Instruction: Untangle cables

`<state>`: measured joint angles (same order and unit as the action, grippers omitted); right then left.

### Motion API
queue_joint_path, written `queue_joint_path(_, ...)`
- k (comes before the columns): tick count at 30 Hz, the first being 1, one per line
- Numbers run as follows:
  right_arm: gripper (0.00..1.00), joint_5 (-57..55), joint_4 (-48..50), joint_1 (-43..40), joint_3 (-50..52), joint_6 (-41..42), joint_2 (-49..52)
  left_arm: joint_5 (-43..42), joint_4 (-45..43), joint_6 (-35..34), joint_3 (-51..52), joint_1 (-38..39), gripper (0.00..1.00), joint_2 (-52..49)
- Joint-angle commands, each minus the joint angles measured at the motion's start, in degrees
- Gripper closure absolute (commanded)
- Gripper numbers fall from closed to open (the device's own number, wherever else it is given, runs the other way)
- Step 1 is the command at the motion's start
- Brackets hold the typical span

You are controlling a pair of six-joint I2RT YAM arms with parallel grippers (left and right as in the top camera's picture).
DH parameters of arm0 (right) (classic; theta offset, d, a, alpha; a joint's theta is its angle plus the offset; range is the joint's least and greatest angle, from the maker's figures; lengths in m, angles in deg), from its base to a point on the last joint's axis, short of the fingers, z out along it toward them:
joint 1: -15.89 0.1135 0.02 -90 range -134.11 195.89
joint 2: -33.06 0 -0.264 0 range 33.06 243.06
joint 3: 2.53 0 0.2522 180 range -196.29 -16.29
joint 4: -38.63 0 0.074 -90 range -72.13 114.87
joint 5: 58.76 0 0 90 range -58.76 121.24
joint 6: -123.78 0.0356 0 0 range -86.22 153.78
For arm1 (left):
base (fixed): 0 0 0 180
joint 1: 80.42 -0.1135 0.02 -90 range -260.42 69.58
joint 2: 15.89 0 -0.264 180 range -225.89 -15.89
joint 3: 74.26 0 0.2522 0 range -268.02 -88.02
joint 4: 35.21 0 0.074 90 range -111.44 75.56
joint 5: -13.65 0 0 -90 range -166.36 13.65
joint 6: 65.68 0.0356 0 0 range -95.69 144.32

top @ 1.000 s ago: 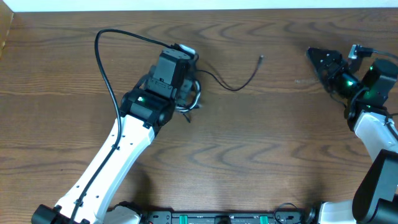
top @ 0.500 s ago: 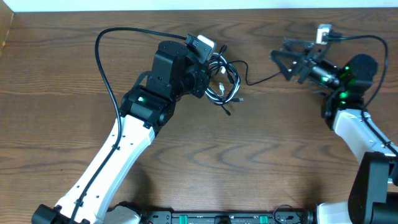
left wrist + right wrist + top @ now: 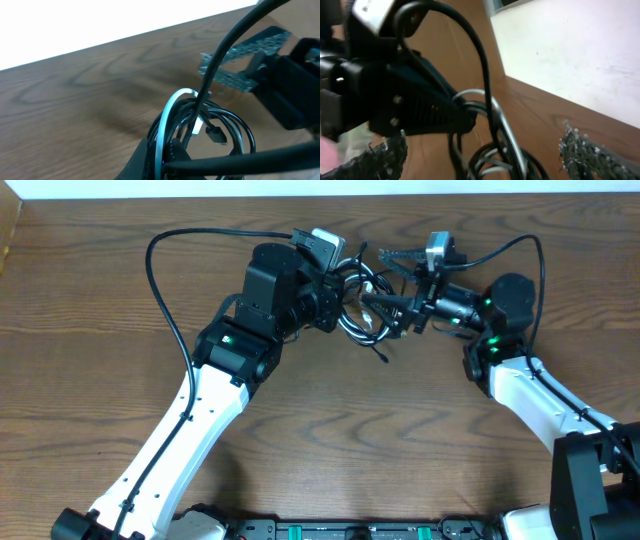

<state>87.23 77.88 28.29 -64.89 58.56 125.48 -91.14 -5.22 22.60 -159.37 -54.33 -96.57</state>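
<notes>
You are holding the cables (image 3: 362, 312) in the left gripper (image 3: 332, 302), whose jaws are clamping tight on the bunched loops. The bundle is hanging in the air well in from the far edge of the tabletop (image 3: 400, 440), a little right of the middle of that edge. In the left wrist view the loops (image 3: 210, 132) are standing up out of the grip, with the white cord (image 3: 167, 112) arching over the black ones. They are casting a shadow on the wood, so they are appearing to ride above it. One black plug end (image 3: 385, 358) is dangling toward the near side of the bundle. Your right gripper (image 3: 380, 280) is standing wide, one finger toward the far edge and one toward the near side, with the bundle just in front of the gap. In the right wrist view the two textured fingertips (image 3: 585, 150) are flanking the loops (image 3: 492, 150) without touching them. Room is running tight here: the two grippers are crowding each other well in from the far edge. The left arm's thick black wire (image 3: 162, 290) is looping out toward the far left corner, and the right arm's wire (image 3: 532, 260) is arching near the far edge. Bare wood is showing across the whole near half between the two arms and toward both far corners.
</notes>
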Motion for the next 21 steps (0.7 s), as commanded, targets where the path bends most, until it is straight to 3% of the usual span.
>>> queue_joint_path(1, 0.08, -7.8, 0.1, 1.5, -0.4, -0.1, -0.2, -3.3, -0.4, -1.8, -0.4, 0.8, 0.92, -1.0)
queue_joint_path(4, 0.06, -12.0, -0.1, 1.5, -0.4, 3.9, -0.2, -3.2, -0.2, -1.8, -0.4, 2.4, 0.92, -1.8)
queue_joint_path(10, 0.05, -15.4, -1.7, 1.5, -0.4, 4.4, -0.2, -3.2, -0.1, -1.8, -0.4, 5.6, 0.92, -5.0)
queue_joint_path(17, 0.01, -32.9, -16.5, 0.6, -0.4, 4.3, -0.2, -2.9, 0.0, -1.8, -0.4, 6.7, 0.92, -6.7)
queue_joint_path(21, 0.03, -40.2, -22.9, -0.9, -0.4, 4.3, -0.2, 2.4, 1.6, -1.8, -0.4, 6.7, 0.92, -6.7)
